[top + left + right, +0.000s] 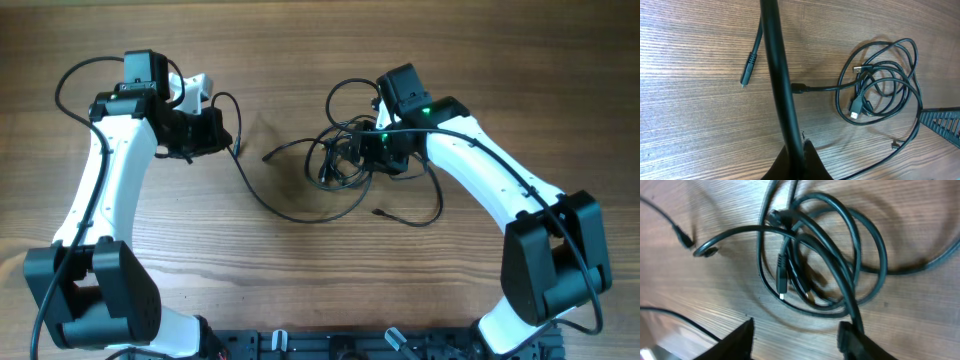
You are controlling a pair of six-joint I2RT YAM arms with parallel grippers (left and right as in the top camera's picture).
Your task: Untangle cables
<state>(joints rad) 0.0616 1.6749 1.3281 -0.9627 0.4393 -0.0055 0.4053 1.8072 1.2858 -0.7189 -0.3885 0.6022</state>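
The cables [350,155] lie as a tangle of thin black loops at the table's middle. In the left wrist view the tangle of cables [880,82] shows a silver-tipped plug [855,111]. My left gripper [212,133] is at the left, and in its wrist view the left gripper [797,150] is shut on one black cable [774,65]. A strand [275,207] sags from it to the tangle. My right gripper [372,150] hovers over the tangle. Seen from its wrist, the right gripper [796,325] is open, with a strand [852,302] passing beside the right finger [855,342].
A loose plug end [378,212] lies in front of the tangle, and another plug end [268,157] points left of it. A free plug [747,70] lies on the wooden table [320,270]. Both arm bases and a black rail [330,345] stand at the front edge.
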